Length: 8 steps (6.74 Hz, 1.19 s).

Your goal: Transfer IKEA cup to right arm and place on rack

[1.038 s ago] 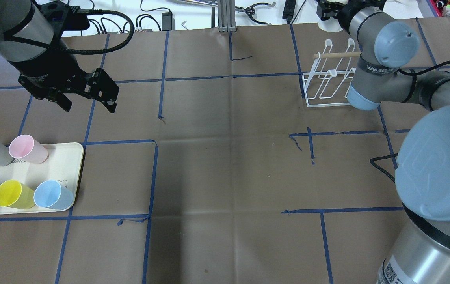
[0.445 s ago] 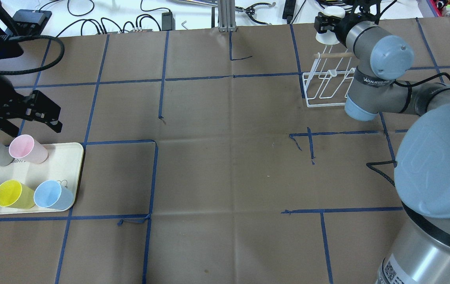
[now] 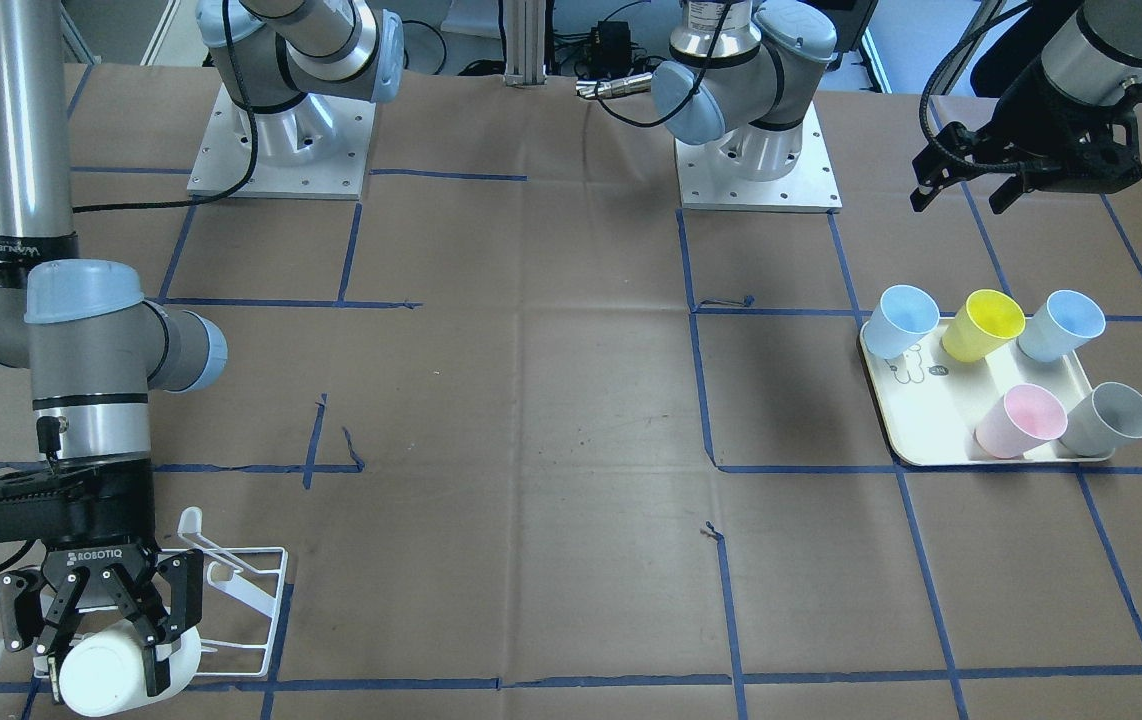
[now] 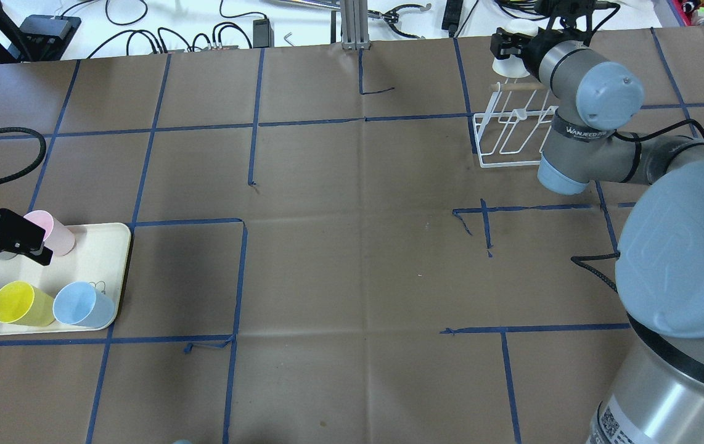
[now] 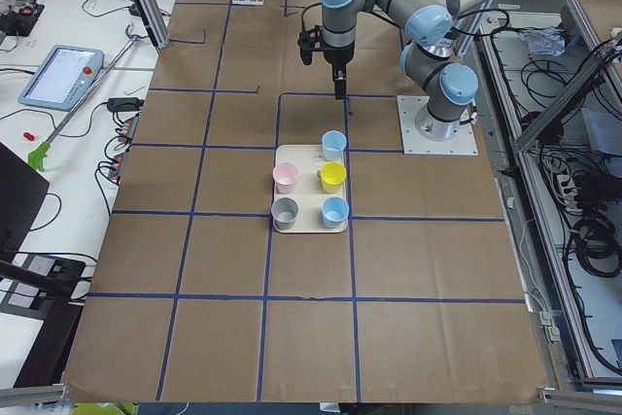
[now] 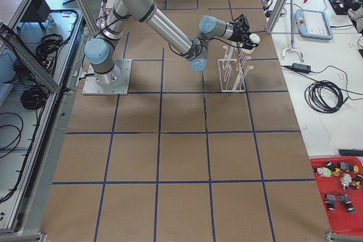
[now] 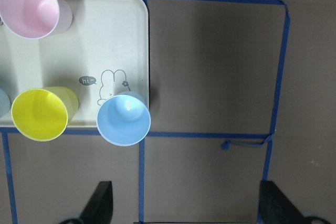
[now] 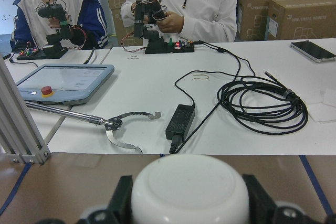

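My right gripper (image 3: 103, 668) is shut on a white cup (image 3: 116, 675). It holds the cup at the far end of the white wire rack (image 3: 256, 590), just past the wooden dowel (image 4: 521, 87). The cup also shows in the overhead view (image 4: 510, 54) and between the fingers in the right wrist view (image 8: 189, 192). My left gripper (image 4: 0, 239) is open and empty above the table just off the near right corner of the cream tray (image 4: 105, 259). In the left wrist view its fingertips (image 7: 100, 205) stand wide apart.
The tray holds a pink cup (image 4: 56, 233), a yellow cup (image 4: 16, 303), two blue cups (image 4: 81, 305) and a grey cup (image 3: 1111, 420). Blue tape lines cross the brown table. Cables and tools lie past the far edge. Two people sit there (image 8: 178, 3).
My left gripper has moved left and toward the robot, from the back left of the table to beside the tray. My right arm has shifted slightly with the white cup still held.
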### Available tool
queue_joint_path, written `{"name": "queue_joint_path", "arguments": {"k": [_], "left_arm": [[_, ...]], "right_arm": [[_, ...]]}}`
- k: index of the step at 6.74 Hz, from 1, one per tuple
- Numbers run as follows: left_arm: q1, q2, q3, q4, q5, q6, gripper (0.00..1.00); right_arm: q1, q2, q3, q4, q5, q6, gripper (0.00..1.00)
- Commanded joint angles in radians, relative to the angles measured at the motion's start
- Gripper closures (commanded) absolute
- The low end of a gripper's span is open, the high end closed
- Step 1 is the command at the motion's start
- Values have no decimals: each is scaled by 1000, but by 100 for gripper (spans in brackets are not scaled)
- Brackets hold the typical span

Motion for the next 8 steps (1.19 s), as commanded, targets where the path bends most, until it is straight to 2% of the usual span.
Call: {"name": "queue_joint_path", "arguments": {"k": [1,2,4,5,7,8], "left_arm": [[25,37,-94,77,0,20,3],[25,15,-121,131,0,20,3],[25,9,-260,327,-3,20,3],[25,0,-320,402,-2,20,3],[25,-81,-361,495,0,45,4],[23,-101,-375,506,0,82,4]], "right_arm": [[0,-1,0,1,-2,15,0],[0,-3,-3,1,-5,15,0],[2,-36,-9,9,-7,15,0],[8,-83,-6,12,-5,17,0],[53,-191,14,14,-1,46,0],[81,-249,51,12,5,140,0]]}}
